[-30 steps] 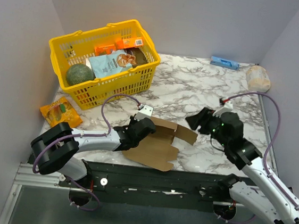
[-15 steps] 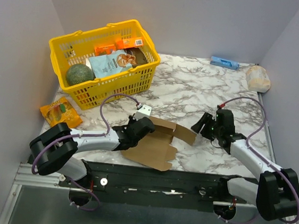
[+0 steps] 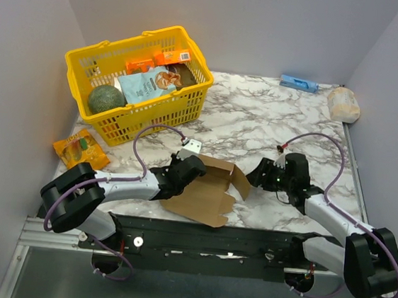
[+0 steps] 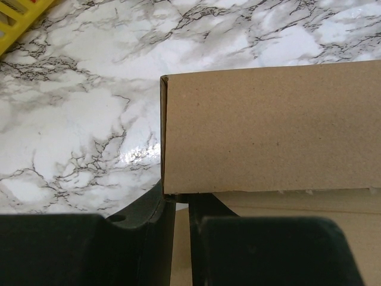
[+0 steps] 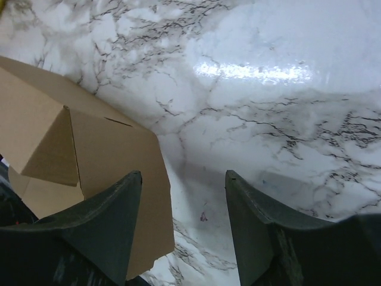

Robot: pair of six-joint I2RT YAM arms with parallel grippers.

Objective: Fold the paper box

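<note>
left claw is pinched on a raised wall of the paper box, lower centre of the frame on the bench; right claw spread wide, gripping nothing, one finger over a flap; can't tell if it's touching

Box cut off at right edge of left wrist view, bottom hidden behind left gripper. From above, left gripper covers box's left part. Print on basket packets too small to read.
</note>
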